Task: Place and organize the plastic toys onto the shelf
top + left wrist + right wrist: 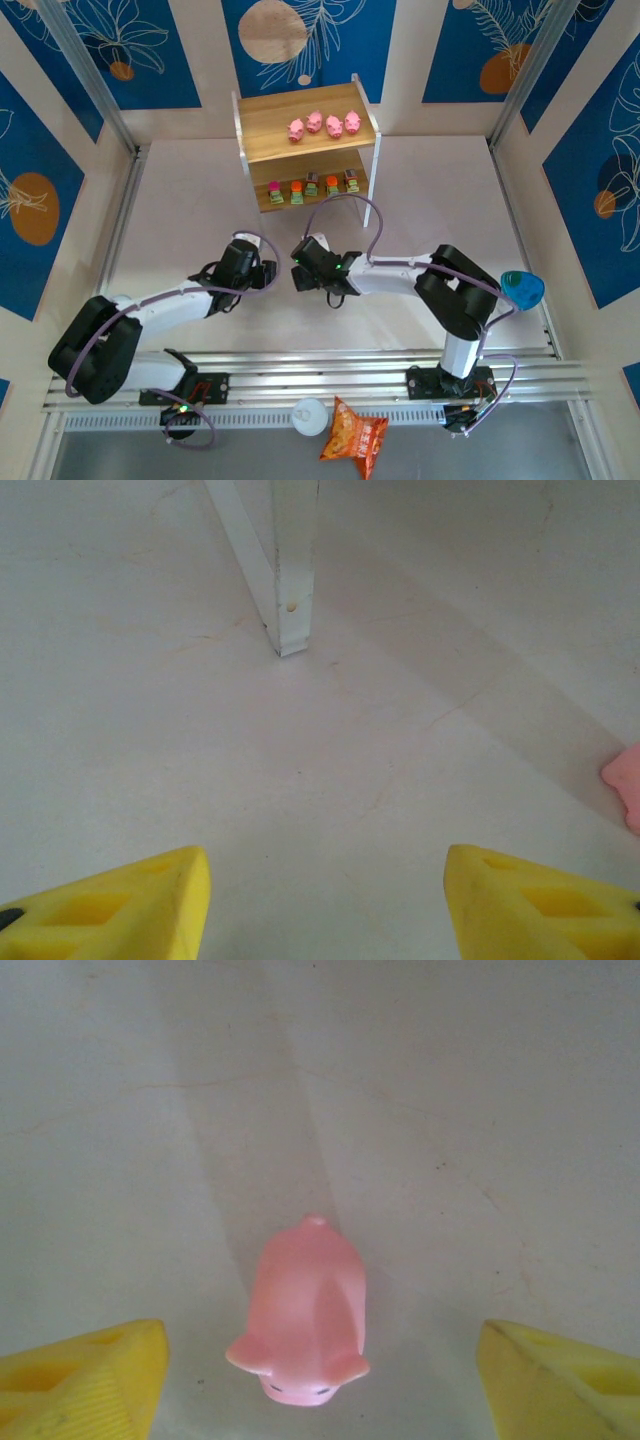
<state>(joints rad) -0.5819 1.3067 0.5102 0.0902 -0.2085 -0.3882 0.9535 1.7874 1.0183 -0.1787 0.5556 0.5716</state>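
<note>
While looking down from the right wrist, found one loose pink pig (305, 1310) on the bare tabletop (480, 1110), in front of the shelf (265, 125) and well short of its lower board. Placed it squarely between the fingers of the right tool (320, 1365), both fingers spread wide apart and touching nothing. Judged the pig's long axis to run straight away from that wrist, face and ears toward the camera and rump at the far end, so crosswise to the line between the fingers and fit to be pinched across the narrow flanks. Took the right tool for the nearer of the two by far, straddling the pig from above.

Saw the left tool (325, 890) just beside it, also in front of the shelf, fingers likewise apart and empty, aimed at a white leg (290, 600) of the shelf, with a sliver of the pig at the right edge of its view.

Counted four pigs (324, 124) in a row on the shelf's top board and five blocky toys (312, 186) lined along the lower board.

Read no brand, label or writing anywhere. Could not make out the print on the orange snack bag (355, 432), lying far from the shelf past the arm bases.
</note>
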